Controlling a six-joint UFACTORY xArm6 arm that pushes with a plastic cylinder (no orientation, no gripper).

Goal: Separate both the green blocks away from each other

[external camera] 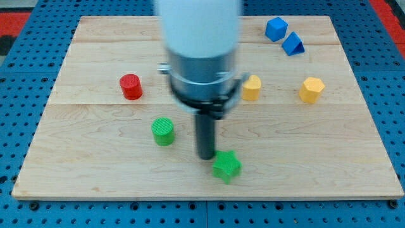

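Observation:
A green cylinder (163,131) stands on the wooden board (95,171) left of centre. A green star-shaped block (226,166) lies near the view's bottom, right of the cylinder. My tip (205,156) is just to the upper left of the green star, touching or nearly touching it, and to the right of the green cylinder. The arm's body hides the board's middle above the tip.
A red cylinder (131,86) stands at the left. Two yellow blocks (252,87) (311,90) sit at the right. Two blue blocks (276,29) (292,44) lie at the top right. The board rests on a blue perforated base.

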